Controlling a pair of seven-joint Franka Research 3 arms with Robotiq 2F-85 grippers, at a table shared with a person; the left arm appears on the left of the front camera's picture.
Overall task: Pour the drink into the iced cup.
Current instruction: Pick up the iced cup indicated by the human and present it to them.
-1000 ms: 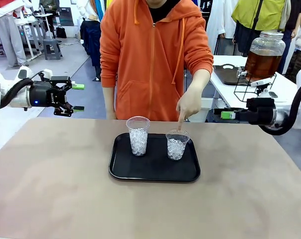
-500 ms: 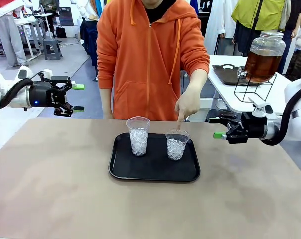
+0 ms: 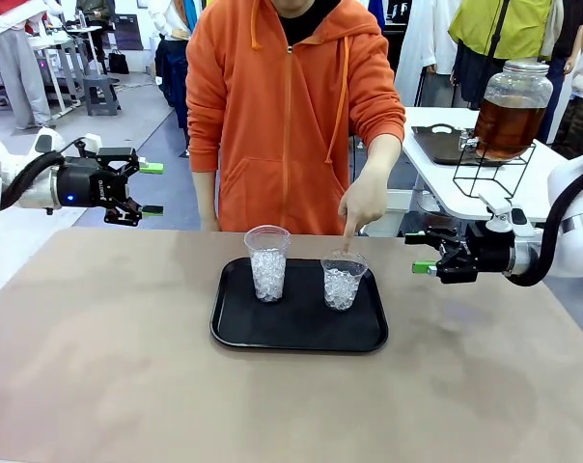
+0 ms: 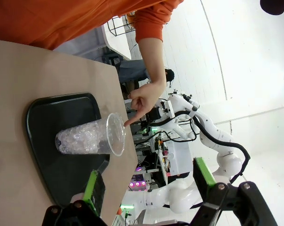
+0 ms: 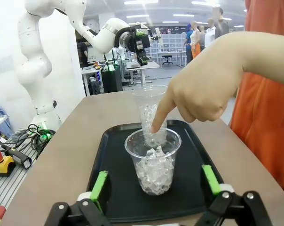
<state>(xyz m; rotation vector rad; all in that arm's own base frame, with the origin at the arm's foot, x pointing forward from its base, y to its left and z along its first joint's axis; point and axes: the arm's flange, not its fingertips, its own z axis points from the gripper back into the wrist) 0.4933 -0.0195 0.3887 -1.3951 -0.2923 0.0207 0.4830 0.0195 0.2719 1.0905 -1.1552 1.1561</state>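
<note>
— What takes up most of the front view?
— The brown table point(image 3: 98, 386), across the whole lower half. Behind it, top centre, stands a person point(image 3: 291, 116) in an orange hoodie.
— And on the table?
— A black tray point(image 3: 301, 340), mid-frame.
— Where is the drink?
— Upper right. The drink point(image 3: 506, 127) is amber, in a lidded glass jar point(image 3: 516, 82) on a wire stand point(image 3: 475, 174) on a white side table point(image 3: 434, 181), well apart from the tray.
— The claws?
— The left gripper point(image 3: 152, 188), at the left edge at mid-height, has its fingers spread with nothing between them. The right gripper point(image 3: 417, 253), right of the tray, is likewise spread and empty, aimed toward the cups.
— The cups?
— Two clear ones full of ice stand upright on the tray: a taller cup point(image 3: 267, 262) on the left and a shorter cup point(image 3: 343, 282) on the right.
— And the person?
— One hand point(image 3: 366, 201) points an index finger down at the shorter cup's rim. It probably touches, though I can't be sure.
</note>
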